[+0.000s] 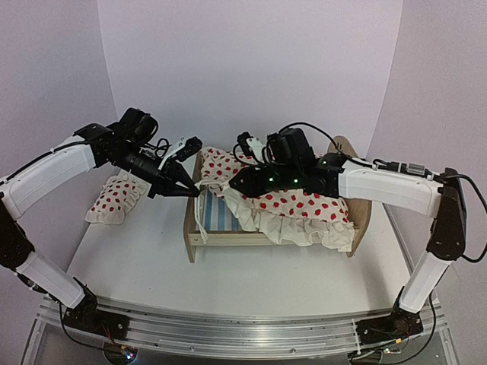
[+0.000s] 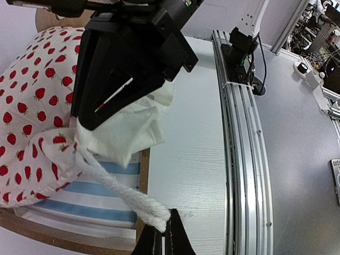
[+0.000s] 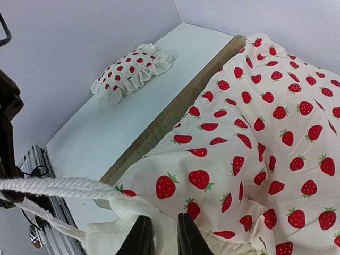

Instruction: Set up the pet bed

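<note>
The pet bed [image 1: 227, 215] is laid lengthwise left-right, headboard [image 1: 345, 144] rightward. The left gripper [image 2: 164, 227] is clamped on the blanket cord [image 2: 122, 194]. Whether the right gripper [image 3: 163, 222] is gripping cannot be told.

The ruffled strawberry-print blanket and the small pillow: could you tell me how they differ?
The ruffled strawberry-print blanket is far larger than the small strawberry-print pillow. The blanket lies rumpled over the light-wood pet bed; the pillow rests on the white table, left of it. Both are white, ruffled, with red strawberries.
</note>
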Robot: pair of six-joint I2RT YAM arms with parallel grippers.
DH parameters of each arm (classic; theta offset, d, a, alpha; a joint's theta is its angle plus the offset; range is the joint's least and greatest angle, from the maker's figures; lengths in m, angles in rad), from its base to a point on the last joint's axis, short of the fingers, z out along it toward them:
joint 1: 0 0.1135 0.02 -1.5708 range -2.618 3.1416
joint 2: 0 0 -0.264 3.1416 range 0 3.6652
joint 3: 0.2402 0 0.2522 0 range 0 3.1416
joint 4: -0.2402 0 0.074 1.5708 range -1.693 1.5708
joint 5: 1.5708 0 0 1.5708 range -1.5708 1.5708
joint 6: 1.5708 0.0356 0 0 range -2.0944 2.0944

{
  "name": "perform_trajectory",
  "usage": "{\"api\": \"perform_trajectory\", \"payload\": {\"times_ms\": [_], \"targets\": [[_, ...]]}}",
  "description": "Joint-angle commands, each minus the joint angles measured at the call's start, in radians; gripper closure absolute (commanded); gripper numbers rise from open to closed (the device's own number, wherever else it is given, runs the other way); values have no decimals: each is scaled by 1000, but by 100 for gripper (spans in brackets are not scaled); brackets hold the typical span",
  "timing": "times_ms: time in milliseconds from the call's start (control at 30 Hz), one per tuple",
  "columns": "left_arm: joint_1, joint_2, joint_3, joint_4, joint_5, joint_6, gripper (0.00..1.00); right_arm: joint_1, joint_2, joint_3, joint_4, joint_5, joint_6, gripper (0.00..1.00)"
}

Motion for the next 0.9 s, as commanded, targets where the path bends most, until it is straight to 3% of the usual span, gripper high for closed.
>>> {"api": "perform_trajectory", "payload": {"times_ms": [0, 67, 233, 400, 533, 767, 867], "targets": [[2, 1, -35, 101, 62, -145, 100, -6, -42, -28, 20, -36, 41, 70], [3, 6, -56, 85, 62, -158, 100, -6, -79, -47, 9, -48, 53, 62], [2, -9, -133, 38, 64, -145, 100, -3, -154, -128, 7, -126, 68, 59], [1, -43, -245, -142, 13, 100, 99, 27, -121, -158, 7, -163, 123, 56], [1, -111, -326, -235, -66, 266, 92, 73, -74, -129, 9, -165, 126, 54], [3, -211, -474, -296, -202, 420, 89, 133, -7, -75, 13, -193, 142, 50], [12, -211, -536, -307, -307, 473, 77, 150, -3, -89, 19, -180, 158, 48]]}}
